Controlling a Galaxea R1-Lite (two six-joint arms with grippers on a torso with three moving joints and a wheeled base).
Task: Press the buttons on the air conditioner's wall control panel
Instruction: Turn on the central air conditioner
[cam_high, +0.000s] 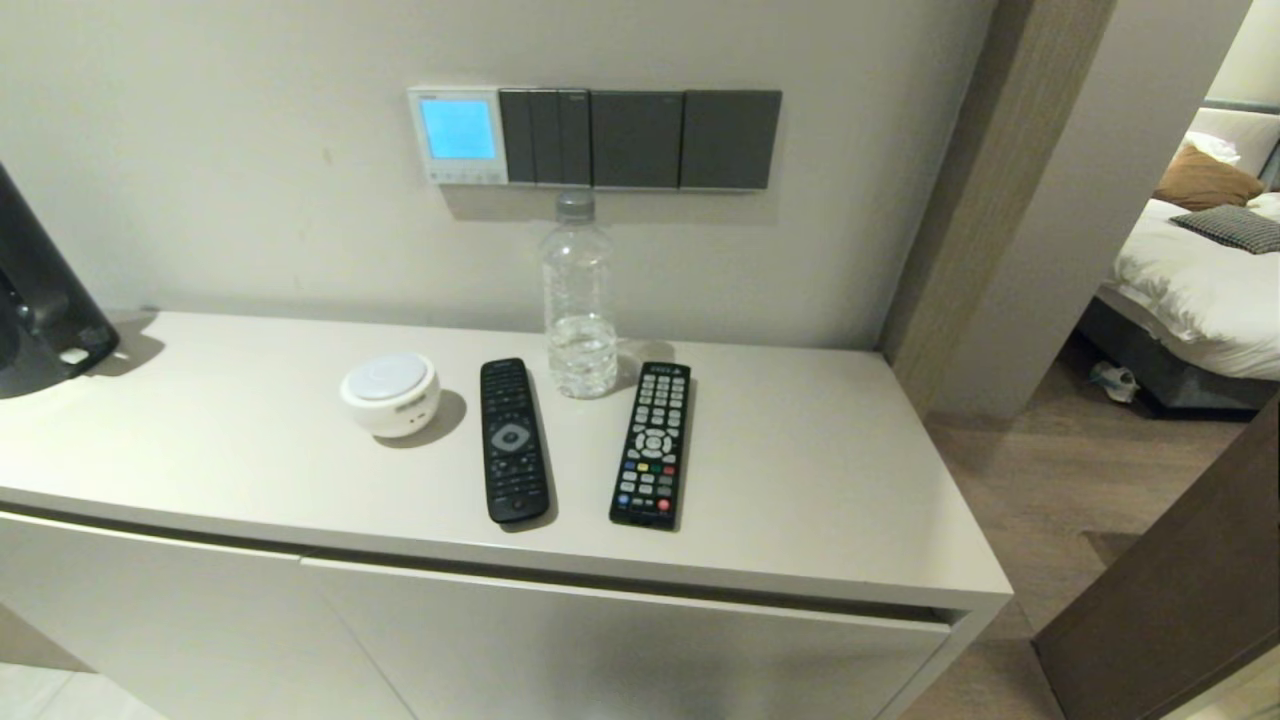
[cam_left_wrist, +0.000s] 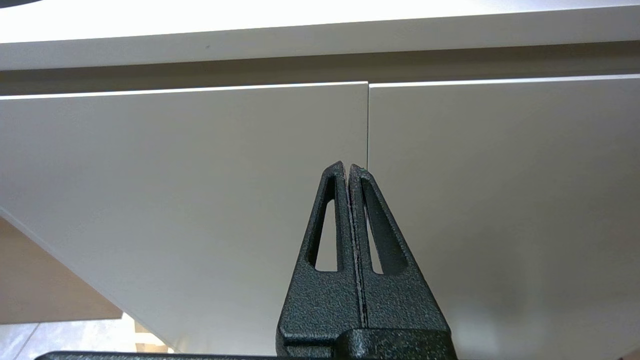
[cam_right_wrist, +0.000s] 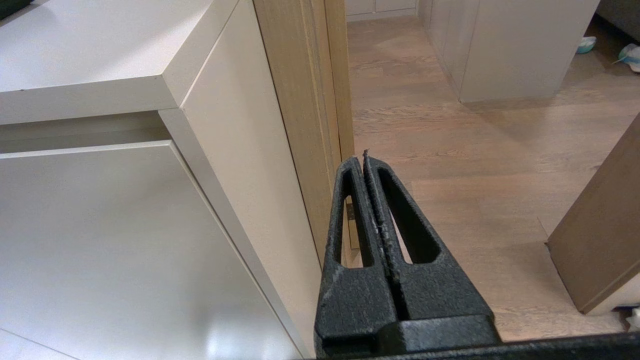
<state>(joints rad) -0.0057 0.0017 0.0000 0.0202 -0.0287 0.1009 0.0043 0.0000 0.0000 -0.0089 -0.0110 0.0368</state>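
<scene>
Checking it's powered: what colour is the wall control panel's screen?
Light blue, lit screen; clearest in the head view.

No text is coming through clearly enough to read. The wall control panel (cam_high: 458, 135) is showing a small dark mark at its top left corner and faint figures on its blue screen, all too small to make out. The two remotes (cam_high: 514, 440) (cam_high: 652, 444) are showing key markings too fine to read.
</scene>
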